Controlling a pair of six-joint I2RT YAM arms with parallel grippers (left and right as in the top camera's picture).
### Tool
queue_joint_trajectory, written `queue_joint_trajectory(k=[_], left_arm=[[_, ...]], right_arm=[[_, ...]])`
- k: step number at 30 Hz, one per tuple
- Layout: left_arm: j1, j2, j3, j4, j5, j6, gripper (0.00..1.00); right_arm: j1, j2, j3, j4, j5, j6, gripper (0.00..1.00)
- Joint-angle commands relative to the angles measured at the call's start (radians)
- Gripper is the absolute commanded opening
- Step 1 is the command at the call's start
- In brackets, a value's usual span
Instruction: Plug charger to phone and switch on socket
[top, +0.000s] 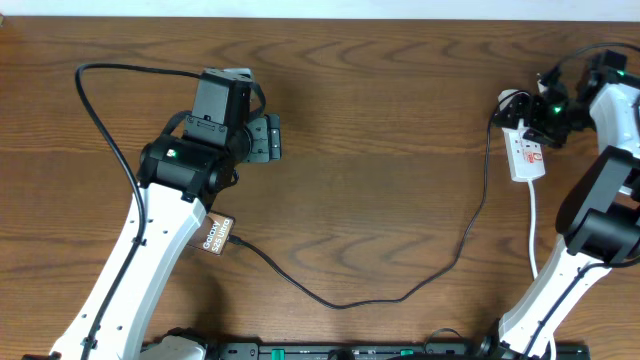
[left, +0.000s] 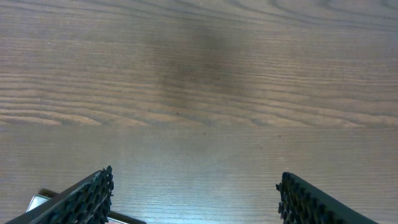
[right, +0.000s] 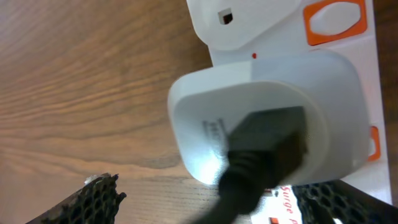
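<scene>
Overhead view, white elongated power strip with red switch marks (top: 528, 160) at upper right, right claw (top: 527, 120) over its top end, fingers (right: 102, 194) apart astride white plug (right: 267, 106), thin black charger cable (top: 340, 303) running to brownish phone (top: 217, 236) lower left, left claw (top: 268, 138) apart, empty.

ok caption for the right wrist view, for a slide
Open right gripper over the white plug of the charger, seated in the socket beside orange switches.
</scene>
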Motion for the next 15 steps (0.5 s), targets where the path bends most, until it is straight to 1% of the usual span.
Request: queue_joint_trajectory(k=[1, 5, 7, 9, 15], left_arm=[[0.0, -0.009, 0.016, 0.001, -0.016, 0.016, 0.83], [0.0, -0.009, 0.016, 0.001, -0.016, 0.016, 0.83], [0.0, -0.009, 0.016, 0.001, -0.016, 0.016, 0.83], [0.0, -0.009, 0.016, 0.001, -0.016, 0.016, 0.83], [0.0, -0.009, 0.016, 0.001, -0.016, 0.016, 0.83]], right_arm=[[0.021, -0.083, 0.014, -0.008, 0.201, 0.137, 0.89], [0.02, -0.224, 0.02, -0.016, 0.417, 0.3, 0.92], [0.022, -0.304, 0.02, -0.031, 0.502, 0.38, 0.99], [0.023, -0.391, 0.02, -0.048, 0.547, 0.443, 0.99], [0.023, -0.587, 0.02, -0.053, 0.544, 0.456, 0.99]])
